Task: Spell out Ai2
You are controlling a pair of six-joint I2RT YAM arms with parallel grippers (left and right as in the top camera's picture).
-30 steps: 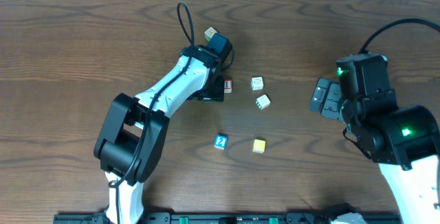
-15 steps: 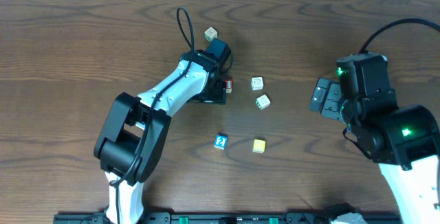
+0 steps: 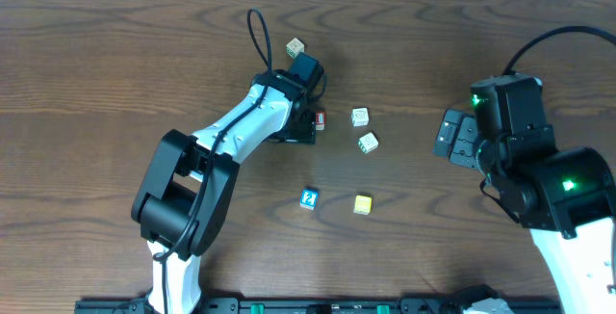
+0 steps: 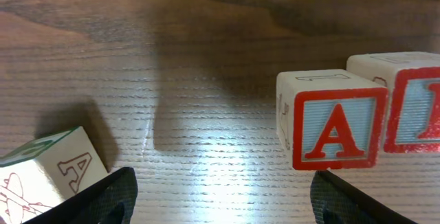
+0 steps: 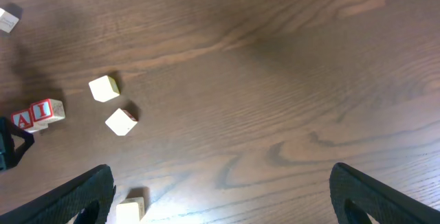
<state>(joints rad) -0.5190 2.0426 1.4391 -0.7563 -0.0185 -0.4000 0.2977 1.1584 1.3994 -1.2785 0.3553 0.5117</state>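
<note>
The red-bordered "A" cube [image 4: 335, 129] and the "I" cube [image 4: 412, 107] stand side by side, touching, on the wood table. My left gripper [image 4: 223, 203] is open and empty, just short of them, with the A cube ahead of the right finger [image 4: 347, 200]. In the overhead view the left gripper [image 3: 298, 127] covers the A cube; the I cube [image 3: 319, 118] shows at its right. The blue "2" cube [image 3: 308, 198] lies apart, nearer the front. My right gripper [image 3: 457, 139] is open and empty at the right, above bare table [image 5: 227, 196]. The right wrist view also shows the A cube [image 5: 23, 119] and the I cube [image 5: 47, 110].
A plain yellow cube [image 3: 362, 204] lies right of the 2 cube. Two whitish cubes [image 3: 359, 116] [image 3: 368, 142] lie right of the I cube. A tan cube [image 3: 295, 47] sits behind the left wrist. A whitish cube with an outlined A [image 4: 48, 172] touches the left finger.
The left wrist has shifted slightly toward the front of the table. The cubes and the right arm have not moved.
</note>
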